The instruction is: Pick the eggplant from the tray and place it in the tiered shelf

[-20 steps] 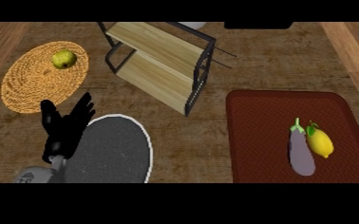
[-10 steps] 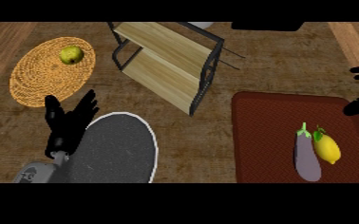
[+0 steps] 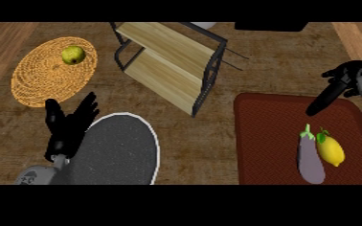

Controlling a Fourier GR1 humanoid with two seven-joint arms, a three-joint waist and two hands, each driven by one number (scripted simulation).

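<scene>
Purple eggplant [image 3: 311, 157] is seen lying on the tray [image 3: 268, 139], touching a lemon [image 3: 331, 150]; nothing is placed yet in the shelf [image 3: 170, 62], so both pick and placement are judged left. Right hand [image 3: 338, 84] is held over the tray's far edge, fingers loosely spread, holding nothing. Left hand [image 3: 67, 127] is rested open beside a plate [image 3: 117, 151].

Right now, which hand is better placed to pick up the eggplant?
Right. The right hand hangs open over the tray holding the eggplant; the left hand rests across the counter.
</scene>
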